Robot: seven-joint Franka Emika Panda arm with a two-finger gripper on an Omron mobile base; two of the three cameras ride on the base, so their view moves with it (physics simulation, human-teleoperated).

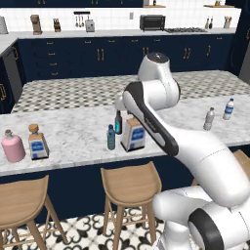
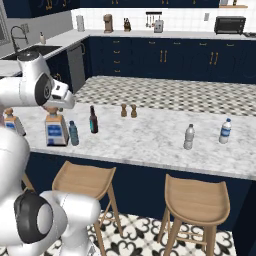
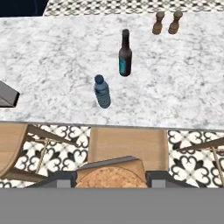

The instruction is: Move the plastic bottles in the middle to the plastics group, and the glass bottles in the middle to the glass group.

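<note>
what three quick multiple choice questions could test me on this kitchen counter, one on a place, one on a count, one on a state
1. Where is the pink flask?
A. inside a drawer
B. at one end of the counter, beside a square corked bottle
C. on the floor

2. How many wooden shakers stand on the counter?
A. one
B. two
C. four

3. How is the dark slim bottle placed?
A. lying on its side
B. lifted in the air
C. upright on the counter

Answers:
1 B: the left base view shows it next to the corked bottle at the counter's end.
2 B: a pair stands side by side.
3 C: its base rests on the marble, neck up.
</note>
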